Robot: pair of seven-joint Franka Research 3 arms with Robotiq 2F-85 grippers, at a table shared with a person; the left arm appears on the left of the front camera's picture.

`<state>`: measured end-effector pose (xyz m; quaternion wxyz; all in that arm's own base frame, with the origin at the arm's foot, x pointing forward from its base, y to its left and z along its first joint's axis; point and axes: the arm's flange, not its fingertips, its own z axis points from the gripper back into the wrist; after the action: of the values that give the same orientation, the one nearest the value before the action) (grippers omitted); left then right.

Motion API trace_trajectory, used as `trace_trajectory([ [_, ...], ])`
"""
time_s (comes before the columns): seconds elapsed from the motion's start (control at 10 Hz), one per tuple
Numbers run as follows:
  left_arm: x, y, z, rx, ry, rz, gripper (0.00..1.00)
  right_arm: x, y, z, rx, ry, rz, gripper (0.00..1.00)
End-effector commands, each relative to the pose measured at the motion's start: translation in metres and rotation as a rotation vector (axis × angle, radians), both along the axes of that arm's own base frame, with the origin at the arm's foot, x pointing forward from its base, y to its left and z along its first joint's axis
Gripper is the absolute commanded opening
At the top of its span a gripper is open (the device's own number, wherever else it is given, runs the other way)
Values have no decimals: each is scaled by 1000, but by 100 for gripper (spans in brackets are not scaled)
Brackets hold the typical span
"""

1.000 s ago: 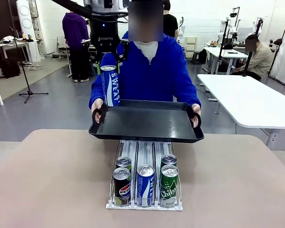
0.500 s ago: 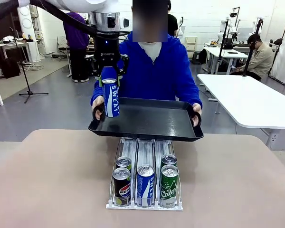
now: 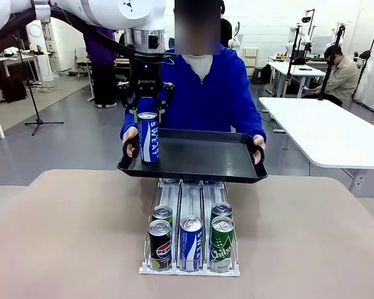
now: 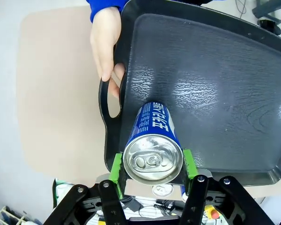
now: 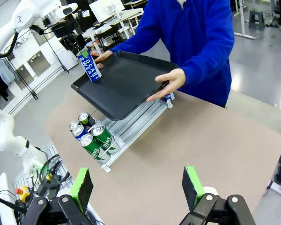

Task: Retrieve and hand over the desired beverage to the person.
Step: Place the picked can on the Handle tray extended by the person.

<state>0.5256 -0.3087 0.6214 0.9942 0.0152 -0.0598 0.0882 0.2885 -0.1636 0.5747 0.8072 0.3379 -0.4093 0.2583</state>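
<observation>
Placement step, judged near its end.

The blue can [image 3: 148, 137] is seen upright on the black tray [image 3: 199, 159], at the tray's 9 o'clock end in the front view, just beside the handle gripped by the person's hand [image 3: 130, 138]. The tray is held level above the far edge of the table [image 3: 68, 230] by the person [image 3: 206, 93].

Key relation: the can is found at 6 o'clock from the left gripper [image 3: 148, 107], directly under it. Its long axis is run along the 12–6 line, in line with the fingers, with the lid pointed to 12 and the base set on the tray floor.

In the left wrist view the lid is flanked by the green pads [image 4: 116, 168], one on each side. Whether the can is pressed or merely bracketed cannot be told.

The right gripper [image 5: 137, 185] is held with its jaws wide apart, nothing between them, well apart from the tray. The left arm is therefore taken as the nearer one.

Next move, as judged: the fingers are to be parted and lifted straight toward 12, so the can is not tipped.
</observation>
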Motion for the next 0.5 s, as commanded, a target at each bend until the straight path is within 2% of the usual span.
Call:
trace_trajectory([
  [0.0, 0, 2, 0, 10, 1, 4, 70, 4, -1, 0, 24, -31, 14, 100],
  [0.1, 1, 3, -1, 8, 3, -6, 100, 4, -1, 0, 24, -31, 14, 100],
  [0.4, 1, 3, -1, 7, 15, -11, 100, 4, -1, 0, 24, -31, 14, 100],
])
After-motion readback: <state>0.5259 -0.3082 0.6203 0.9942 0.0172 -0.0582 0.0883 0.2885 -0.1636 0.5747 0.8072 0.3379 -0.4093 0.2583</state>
